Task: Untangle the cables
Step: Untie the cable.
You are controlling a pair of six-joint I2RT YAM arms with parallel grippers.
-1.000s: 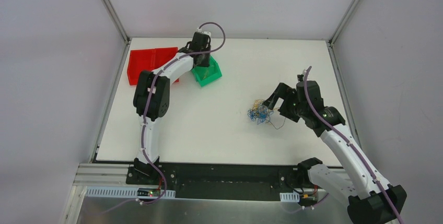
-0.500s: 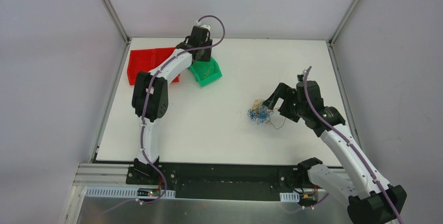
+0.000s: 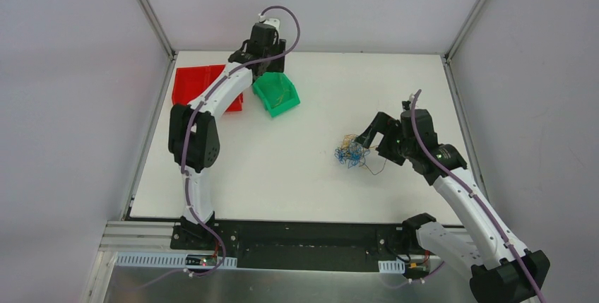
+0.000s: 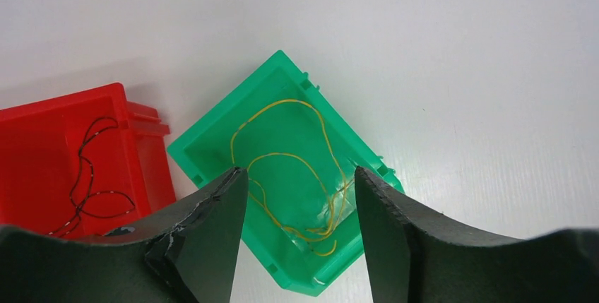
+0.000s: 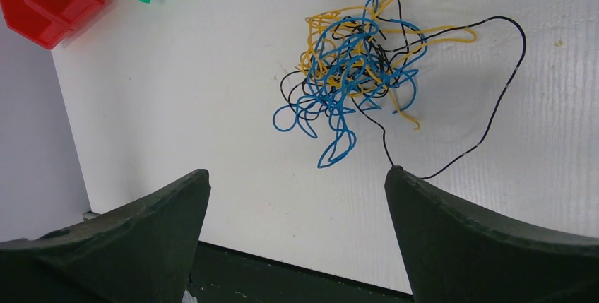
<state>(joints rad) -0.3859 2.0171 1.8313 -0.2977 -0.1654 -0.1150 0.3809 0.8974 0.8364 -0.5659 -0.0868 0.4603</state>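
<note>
White table (image 3: 282, 176), grey walls (image 3: 70, 105). Tangled cables (image 5: 353, 70) lie apart from green bin (image 4: 226, 102) and red bin (image 4: 145, 155). Left gripper (image 4: 298, 172) and right gripper (image 5: 297, 171): jaws spread, empty.

Overhead view plus two downward wrist views.
The green plastic bin (image 3: 284, 108) is caught by all three, closest from the left wrist.

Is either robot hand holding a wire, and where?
Neither. The left gripper hangs open over the yellow wire in the green bin; the right gripper hangs open over the tangled cables.
</note>
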